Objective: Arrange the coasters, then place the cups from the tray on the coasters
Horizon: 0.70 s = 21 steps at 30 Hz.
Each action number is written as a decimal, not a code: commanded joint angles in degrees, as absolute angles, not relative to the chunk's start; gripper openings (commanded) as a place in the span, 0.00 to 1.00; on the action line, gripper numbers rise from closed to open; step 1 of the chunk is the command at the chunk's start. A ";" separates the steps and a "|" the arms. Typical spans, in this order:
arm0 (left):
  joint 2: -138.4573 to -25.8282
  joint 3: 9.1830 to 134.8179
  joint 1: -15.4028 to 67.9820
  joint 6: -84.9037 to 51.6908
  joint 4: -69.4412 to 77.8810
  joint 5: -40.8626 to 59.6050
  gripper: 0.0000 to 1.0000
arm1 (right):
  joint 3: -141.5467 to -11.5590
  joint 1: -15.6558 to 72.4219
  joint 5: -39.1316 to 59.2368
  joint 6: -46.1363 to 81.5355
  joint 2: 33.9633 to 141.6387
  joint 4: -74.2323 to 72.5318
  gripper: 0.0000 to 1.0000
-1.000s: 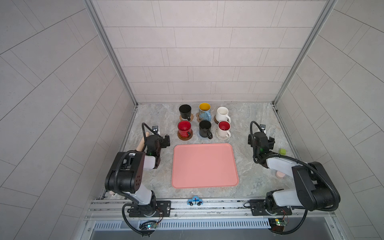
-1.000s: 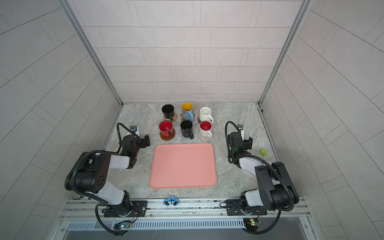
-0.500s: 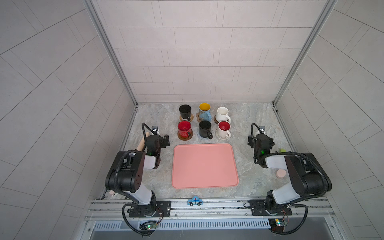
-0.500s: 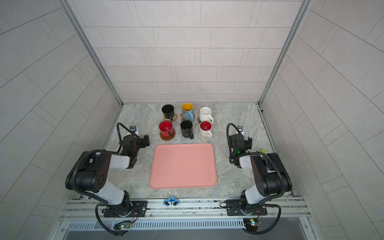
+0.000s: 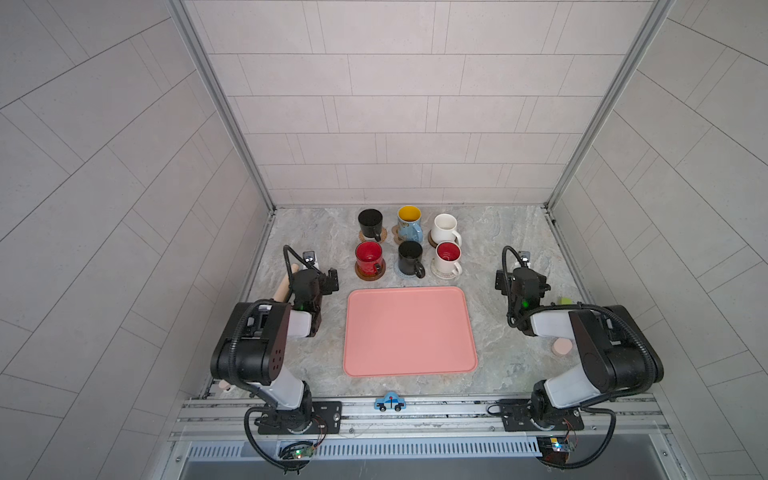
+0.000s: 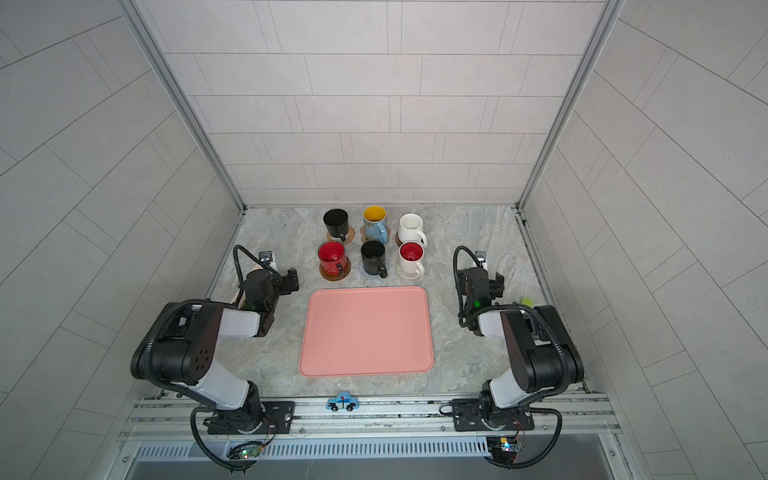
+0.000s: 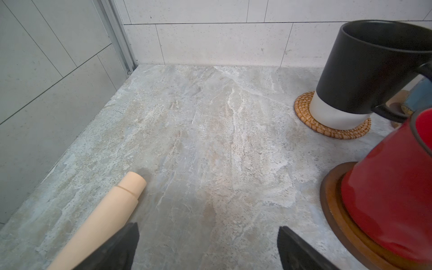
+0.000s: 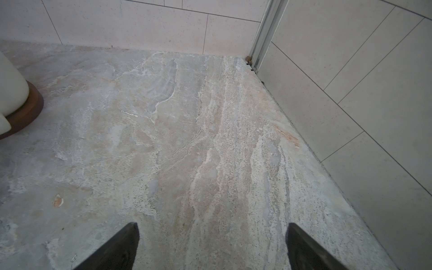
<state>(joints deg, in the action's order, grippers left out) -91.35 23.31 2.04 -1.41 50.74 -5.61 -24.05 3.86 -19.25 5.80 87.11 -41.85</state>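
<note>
In both top views the salmon-pink tray [image 5: 409, 332] lies bare at the middle of the marble tabletop [image 5: 490, 232]; beyond its far edge six mugs stand upright in two rows of three, each on a coaster. In the far row, the black mug [image 5: 370, 222] sits on the woven rattan coaster [image 5: 384, 234], the blue mug [image 5: 409, 226] with a yellow inside on the tan coaster [image 5: 397, 237], and the cream-white mug [image 5: 444, 228] on a dark wooden coaster [image 5: 432, 240]. In the near row, the red mug [image 5: 368, 257] sits on a second dark wooden coaster [image 5: 368, 275], a second black mug [image 5: 410, 258] on the grey-blue coaster [image 5: 401, 272], and the white mug [image 5: 447, 257] with a red inside on the cream coaster [image 5: 439, 272]. The left gripper [image 5: 330, 280] hangs left of the tray and the right gripper [image 5: 522, 279] right of it; both are clear of every mug. A wooden rolling pin [image 5: 284, 286] lies by the left wall; a small pink puck [image 5: 562, 347] lies near the right arm; a blue toy car [image 5: 390, 402] sits on the front rail.

In the left wrist view the jaws are spread wide over bare marble with nothing between them; the rolling pin runs just beside one fingertip; the black mug and the red mug rest on their coasters off to one side.

In the right wrist view the jaws are likewise spread and empty above bare marble; the cream-white mug on its wooden coaster shows at the edge.
</note>
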 commanded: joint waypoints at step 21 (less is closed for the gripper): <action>-91.05 23.18 2.34 -0.18 52.27 -6.20 1.00 | -24.45 3.94 -19.02 5.54 86.48 -41.66 0.99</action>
